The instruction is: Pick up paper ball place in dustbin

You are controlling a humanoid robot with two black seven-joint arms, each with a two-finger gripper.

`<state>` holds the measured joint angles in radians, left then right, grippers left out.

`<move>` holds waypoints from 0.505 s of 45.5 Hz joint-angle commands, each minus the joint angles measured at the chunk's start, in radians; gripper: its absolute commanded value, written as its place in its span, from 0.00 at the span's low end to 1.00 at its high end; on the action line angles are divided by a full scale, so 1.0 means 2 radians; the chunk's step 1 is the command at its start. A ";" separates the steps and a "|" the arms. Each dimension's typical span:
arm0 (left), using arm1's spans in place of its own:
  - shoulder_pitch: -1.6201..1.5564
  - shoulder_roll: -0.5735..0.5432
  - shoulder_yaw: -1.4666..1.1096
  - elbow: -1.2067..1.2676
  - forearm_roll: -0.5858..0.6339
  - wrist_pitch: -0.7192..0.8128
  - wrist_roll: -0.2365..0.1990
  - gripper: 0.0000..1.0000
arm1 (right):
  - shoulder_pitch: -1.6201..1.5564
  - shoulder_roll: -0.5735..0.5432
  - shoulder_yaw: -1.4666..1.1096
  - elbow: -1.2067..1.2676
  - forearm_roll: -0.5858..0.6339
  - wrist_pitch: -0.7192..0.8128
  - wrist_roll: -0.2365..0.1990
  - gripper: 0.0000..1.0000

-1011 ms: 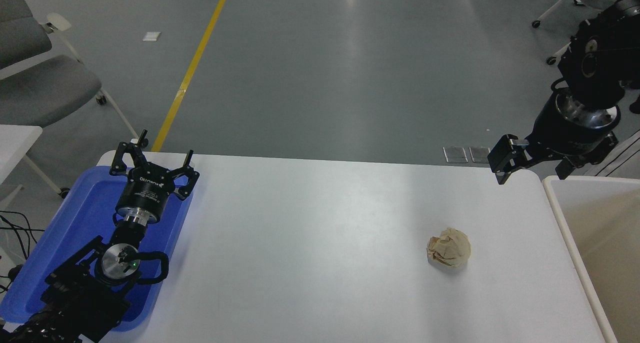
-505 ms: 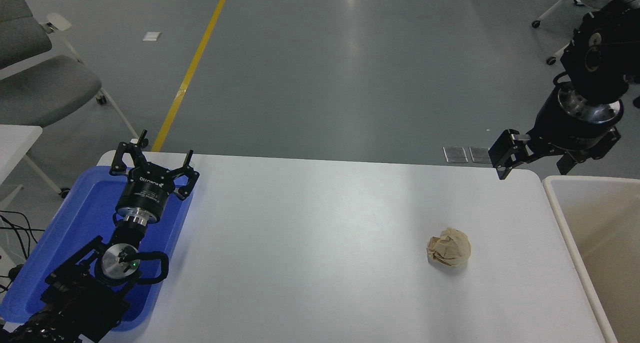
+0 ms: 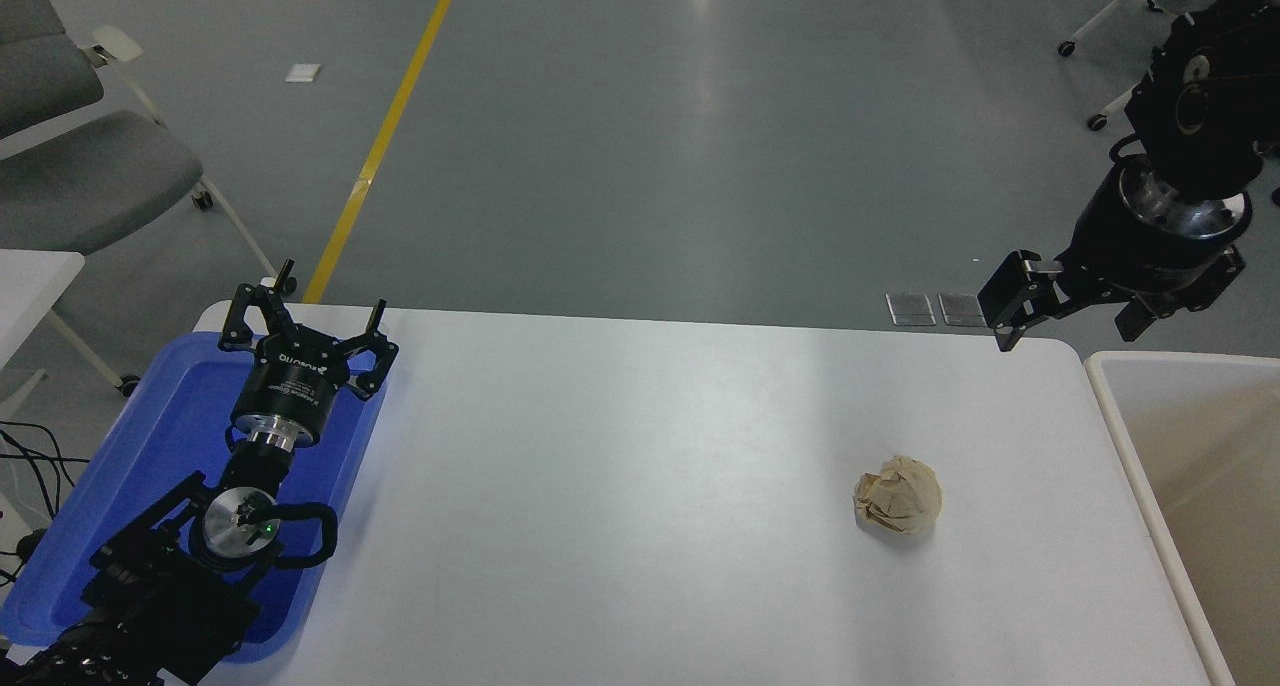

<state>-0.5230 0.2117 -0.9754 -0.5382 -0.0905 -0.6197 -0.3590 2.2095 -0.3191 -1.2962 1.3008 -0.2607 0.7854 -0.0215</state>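
Paper ball [image 3: 898, 494]: a creased tan wad lying on the white table [image 3: 640, 486], toward the right side, touching nothing, with a soft shadow under it.

Dustbin [image 3: 1120, 436]: at the right edge of the table; only its cream rim along the left and far sides and a slope of beige inner wall show, the rest is cut off by the right and bottom edges. Its floor cannot be seen.

Right claw [image 3: 1075, 316]: raised beyond the far right corner of the table, well apart from the paper ball and holding nothing. One finger [image 3: 1012, 306] juts out to the left, another dark one sits on the far side of the wrist; the two stand wide apart. The arm above it runs out of the top right corner.

Left claw [image 3: 305, 318]: parked at the lower left above the blue tray [image 3: 180, 406], fingers spread wide and empty. Its arm covers much of the tray's near half, and the arm's base is cut off at the bottom corner.

Blue tray: its near left corner runs off the edge; whatever lies under the arm is hidden.

Background: grey floor with a yellow line [image 3: 385, 136], a grey chair [image 3: 70, 156] partly cut off at the upper left, chair castors at the upper right.
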 commanded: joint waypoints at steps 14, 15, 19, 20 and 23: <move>0.000 0.000 0.000 0.000 0.000 0.000 0.000 1.00 | 0.005 -0.002 0.005 0.001 0.022 0.000 0.001 1.00; 0.000 0.000 0.000 0.000 0.000 0.000 0.000 1.00 | 0.005 -0.003 0.005 0.001 0.022 0.000 0.002 1.00; 0.000 0.000 0.000 0.000 0.000 0.000 0.000 1.00 | 0.003 -0.002 0.008 0.001 0.025 0.000 0.001 1.00; 0.000 0.000 0.000 0.000 0.000 0.000 0.000 1.00 | 0.003 -0.003 0.008 0.001 0.028 0.000 0.001 1.00; 0.000 0.000 0.000 0.000 0.000 0.000 0.000 1.00 | 0.004 -0.005 0.005 0.001 0.035 0.000 0.001 0.99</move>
<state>-0.5229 0.2117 -0.9756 -0.5383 -0.0905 -0.6197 -0.3590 2.2179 -0.3232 -1.2869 1.3020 -0.2184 0.7854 -0.0197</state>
